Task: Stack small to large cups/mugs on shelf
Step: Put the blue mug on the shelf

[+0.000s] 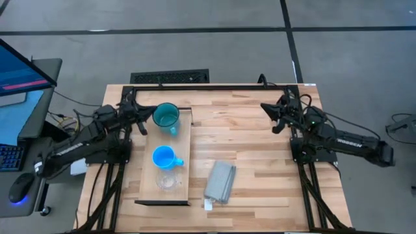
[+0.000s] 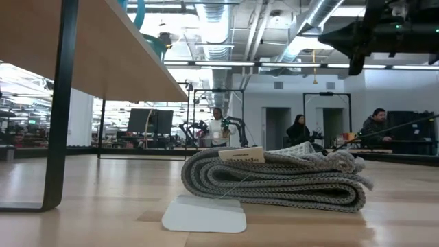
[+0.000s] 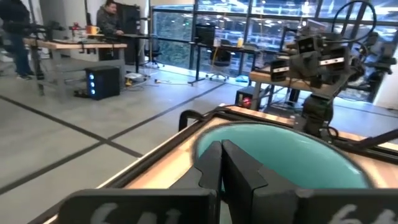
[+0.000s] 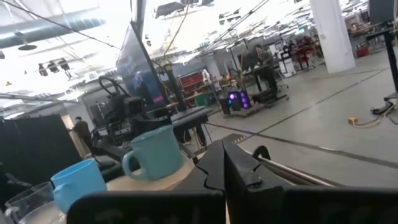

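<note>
All 3 cups stand in a row on the shelf (image 1: 184, 153): clear cup (image 1: 165, 181), blue mug (image 1: 163, 156), teal mug (image 1: 166, 115), small to large, so the order looks finished. The left gripper (image 1: 142, 119), fingers pressed together, sits beside the teal mug. The right gripper (image 1: 273, 117), also pressed together, holds nothing, well apart.

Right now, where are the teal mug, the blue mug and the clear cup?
teal mug (image 1: 166, 116), high view, on its inner bottom.
blue mug (image 1: 162, 156), high view, on its inner bottom.
clear cup (image 1: 165, 181), high view, on the middle of its open mouth.
</note>
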